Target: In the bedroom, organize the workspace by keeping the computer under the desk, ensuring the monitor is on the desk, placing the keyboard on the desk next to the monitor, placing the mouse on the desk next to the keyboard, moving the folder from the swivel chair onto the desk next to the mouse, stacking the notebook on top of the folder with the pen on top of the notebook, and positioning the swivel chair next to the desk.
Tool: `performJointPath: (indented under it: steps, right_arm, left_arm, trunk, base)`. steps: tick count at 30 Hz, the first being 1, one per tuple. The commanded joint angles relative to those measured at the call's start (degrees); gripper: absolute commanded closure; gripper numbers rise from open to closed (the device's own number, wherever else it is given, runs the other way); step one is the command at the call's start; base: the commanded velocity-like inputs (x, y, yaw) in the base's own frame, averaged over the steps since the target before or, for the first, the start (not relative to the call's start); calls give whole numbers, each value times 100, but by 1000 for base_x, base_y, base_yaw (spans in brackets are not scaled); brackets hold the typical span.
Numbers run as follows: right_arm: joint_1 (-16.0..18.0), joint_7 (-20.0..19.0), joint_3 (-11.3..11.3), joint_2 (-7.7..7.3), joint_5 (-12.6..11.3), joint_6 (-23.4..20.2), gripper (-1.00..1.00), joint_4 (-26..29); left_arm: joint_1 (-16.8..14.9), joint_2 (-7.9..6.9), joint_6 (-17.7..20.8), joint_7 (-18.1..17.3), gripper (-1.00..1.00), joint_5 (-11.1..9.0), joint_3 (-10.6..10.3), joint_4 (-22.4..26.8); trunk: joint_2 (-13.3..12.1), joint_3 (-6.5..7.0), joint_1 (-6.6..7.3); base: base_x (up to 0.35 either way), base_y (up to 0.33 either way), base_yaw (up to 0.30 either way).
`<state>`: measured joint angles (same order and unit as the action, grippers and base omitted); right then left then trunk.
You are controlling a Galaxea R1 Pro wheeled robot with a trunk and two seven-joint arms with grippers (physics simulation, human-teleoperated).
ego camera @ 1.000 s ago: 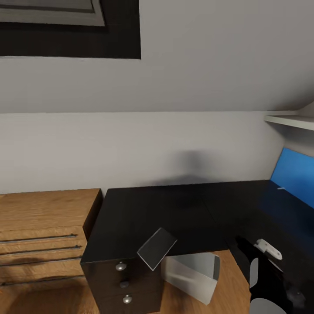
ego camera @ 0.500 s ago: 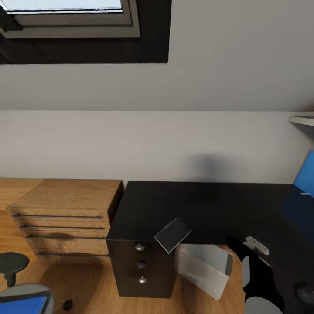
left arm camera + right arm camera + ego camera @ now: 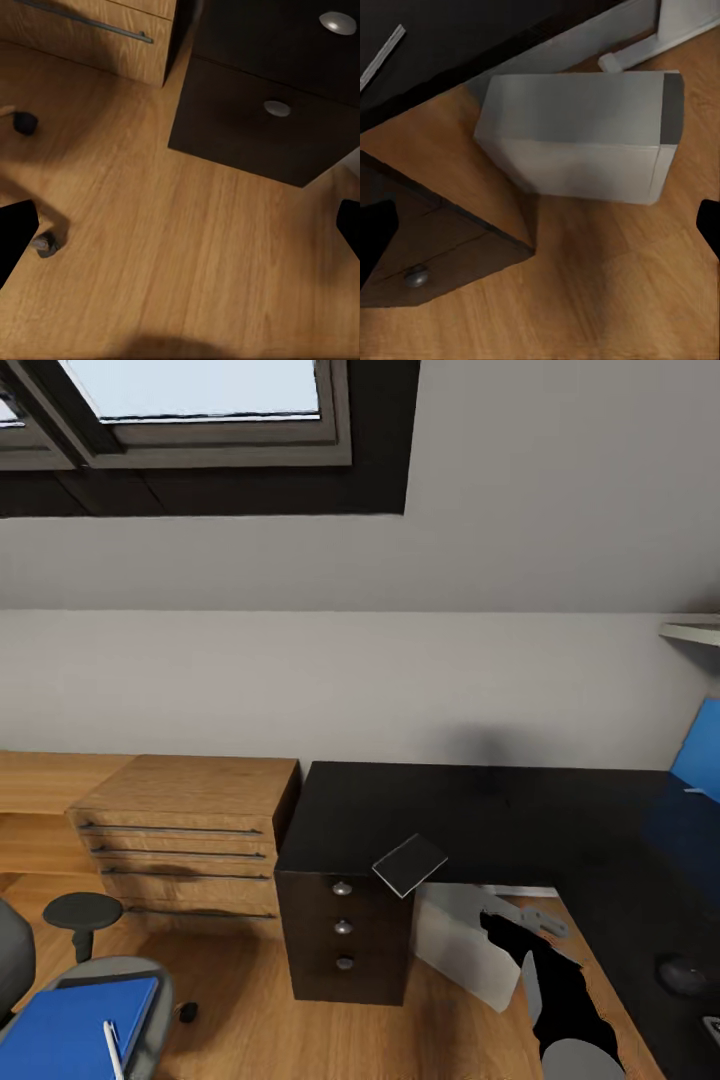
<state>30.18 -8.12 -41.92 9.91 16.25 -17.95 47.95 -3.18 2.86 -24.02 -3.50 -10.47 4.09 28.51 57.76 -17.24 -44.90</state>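
Your head camera looks down from far at the desk (image 3: 480,815); the left wrist camera looks closely at its drawers (image 3: 274,112), the right one at the grey computer.

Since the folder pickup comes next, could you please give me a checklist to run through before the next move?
1. Computer under desk: ok. The grey computer stands on the floor beneath the desk.
2. Folder on desk: not ok. The blue folder lies on the swivel chair.
3. Pen on notebook: not ok. The pen lies on the folder; the notebook overhangs the desk edge.
4. Mouse on desk: ok. The mouse sits there; whether it is next to the keyboard, cannot tell.
5. Grippers free: ok. Left gripper and right gripper are open and empty.
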Motion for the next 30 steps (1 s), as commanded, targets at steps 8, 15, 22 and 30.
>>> performJointPath:
  steps: [8, 15, 22, 30]
  right_arm:
    - [6, -79, 20, 9, 304, 1071, -100, -990]
    - [6, -81, 25, -173, 512, 2342, -100, -2566]
    - [2, -63, 26, -266, 719, 3324, -100, -3638]
    - [-28, -33, 24, -397, 780, 3763, -100, -4198]
  left_arm:
    - [-6, 1, -6, -36, -100, -39, 21, -35]
    - [-5, -16, -12, -8, -100, -46, 37, -52]
    - [-5, -28, -14, -5, -100, -35, 38, -50]
    - [-3, -34, 36, 20, -100, -45, 32, -56]
  trunk:
    - [6, -7, 1]
    - [6, -7, 1]
    - [6, -7, 1]
    - [6, -7, 1]
  base:
    - [-70, 45, 2]
    - [-3, 2, 0]
    - [0, 0, 0]
    - [0, 0, 44]
